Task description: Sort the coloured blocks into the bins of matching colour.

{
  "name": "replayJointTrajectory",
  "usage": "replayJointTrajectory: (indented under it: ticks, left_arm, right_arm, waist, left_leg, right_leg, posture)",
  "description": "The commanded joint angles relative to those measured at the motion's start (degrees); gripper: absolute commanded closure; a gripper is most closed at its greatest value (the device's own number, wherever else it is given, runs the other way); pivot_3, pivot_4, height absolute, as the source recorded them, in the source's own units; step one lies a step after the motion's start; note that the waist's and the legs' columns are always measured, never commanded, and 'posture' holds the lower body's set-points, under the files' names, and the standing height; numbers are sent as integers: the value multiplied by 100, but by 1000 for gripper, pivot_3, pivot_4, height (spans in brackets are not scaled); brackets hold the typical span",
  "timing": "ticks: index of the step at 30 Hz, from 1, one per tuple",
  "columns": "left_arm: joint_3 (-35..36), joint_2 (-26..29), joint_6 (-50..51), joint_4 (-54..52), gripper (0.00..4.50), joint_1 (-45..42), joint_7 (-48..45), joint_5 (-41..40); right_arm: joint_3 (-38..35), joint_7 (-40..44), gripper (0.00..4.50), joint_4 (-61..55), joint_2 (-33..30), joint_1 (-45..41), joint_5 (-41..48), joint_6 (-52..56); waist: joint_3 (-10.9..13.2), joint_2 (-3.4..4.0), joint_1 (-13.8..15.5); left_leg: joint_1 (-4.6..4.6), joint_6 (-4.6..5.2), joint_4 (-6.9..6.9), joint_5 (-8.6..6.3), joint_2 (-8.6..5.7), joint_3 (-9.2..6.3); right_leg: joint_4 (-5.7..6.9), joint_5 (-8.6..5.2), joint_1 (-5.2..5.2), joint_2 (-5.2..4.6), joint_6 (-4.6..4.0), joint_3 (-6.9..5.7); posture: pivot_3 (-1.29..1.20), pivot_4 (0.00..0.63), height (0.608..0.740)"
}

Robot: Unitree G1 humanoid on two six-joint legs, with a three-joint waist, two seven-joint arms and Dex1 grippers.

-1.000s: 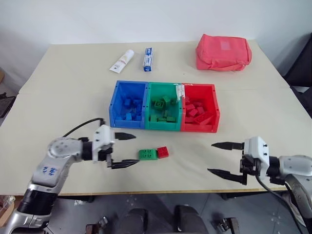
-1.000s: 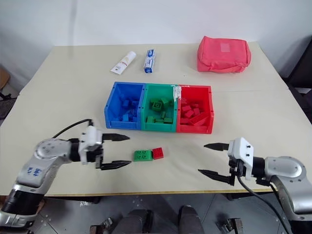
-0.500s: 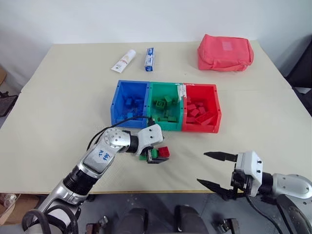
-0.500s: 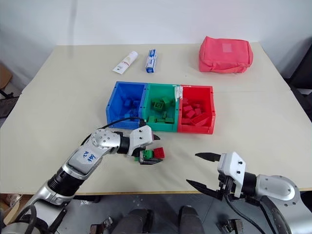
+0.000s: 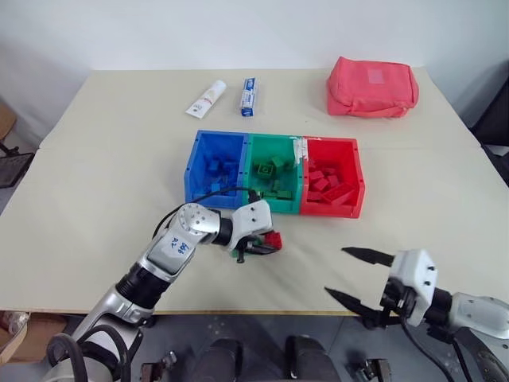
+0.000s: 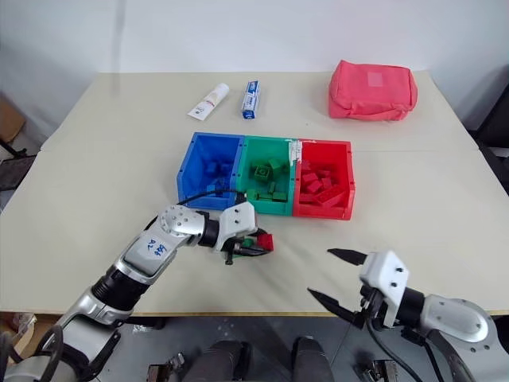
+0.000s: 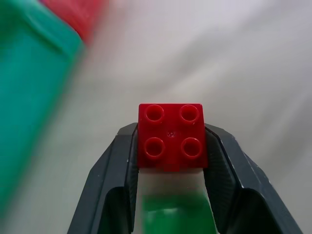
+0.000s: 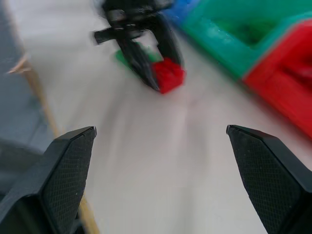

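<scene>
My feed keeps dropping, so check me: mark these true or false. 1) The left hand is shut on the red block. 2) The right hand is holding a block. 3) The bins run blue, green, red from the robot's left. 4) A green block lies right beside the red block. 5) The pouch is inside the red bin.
1) True: the left hand is shut on the red block.
2) False: the right hand is open and empty.
3) True: blue bin, green bin, red bin.
4) True: the green block sits just behind it, between the fingers.
5) False: the pouch lies on the table behind the bins.
</scene>
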Motion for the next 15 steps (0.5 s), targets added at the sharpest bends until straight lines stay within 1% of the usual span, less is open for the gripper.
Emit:
replayJointTrajectory:
  ticks: [1,2,4,6,7,9,11,13,15]
  left_arm:
    - [479,-613,-514,340,3028,-529,319,-266]
    - [521,-857,-712,608,3028,-711,504,-195]
    - [563,-1209,-1073,1129,3028,-1009,771,-38]
    - [665,-1712,-1658,1997,3028,-1486,1099,60]
    - [715,-1893,-1935,2372,3028,-1676,1182,74]
    - [765,-2255,-2463,3444,3028,-2171,1469,225]
    - [837,-2496,-2833,4403,3028,-2615,1781,376]
    - [838,-2590,-3231,5178,3028,-3007,2083,605]
    - [952,-2689,-3359,5744,2296,-3341,2111,603]
  right_arm:
    - [-533,-757,0,-381,506,17,208,-121]
    - [-625,-1045,0,-462,689,-29,322,-43]
    - [-665,-1375,0,-571,865,-98,328,51]
    - [-590,-1575,0,-684,954,-19,168,87]
    - [-544,-1649,0,-704,962,-4,116,109]
    - [-403,-1761,0,-789,991,38,41,123]
    - [-287,-1849,0,-880,1008,53,-12,142]
    - [-214,-1880,0,-910,973,56,-49,154]
    - [-191,-1929,0,-1026,970,131,-32,200]
  waist:
    - [1,-2,22]
    - [1,-2,36]
    - [1,-3,67]
    - [1,-3,83]
    - [2,-6,88]
    - [5,-10,94]
    - [8,-15,89]
    - [10,-19,66]
    - [11,-21,61]
  left_leg:
    - [0,1,3,0,0,-1]
    - [-1,1,6,0,-1,0]
    - [-1,1,11,1,-3,0]
    - [-1,2,12,1,-7,3]
    - [-1,3,11,1,-7,4]
    - [-1,3,10,1,-7,5]
    - [-2,6,9,3,-9,13]
    - [-2,8,6,2,-9,22]
    - [-2,8,4,3,-8,25]
  right_leg:
    - [0,0,0,0,1,0]
    - [0,1,0,1,2,-3]
    - [0,3,3,3,7,-5]
    - [0,5,3,3,10,-5]
    - [0,5,2,5,10,-5]
    - [0,5,1,9,11,-6]
    - [-2,6,1,10,14,-5]
    - [0,5,-4,11,17,1]
    - [4,5,-8,13,18,3]
  posture:
    - [0,150,740]
    - [0,150,740]
    - [0,150,740]
    - [0,150,740]
    - [0,150,740]
    - [0,150,740]
    - [0,150,740]
    - [0,150,740]
    - [0,150,740]
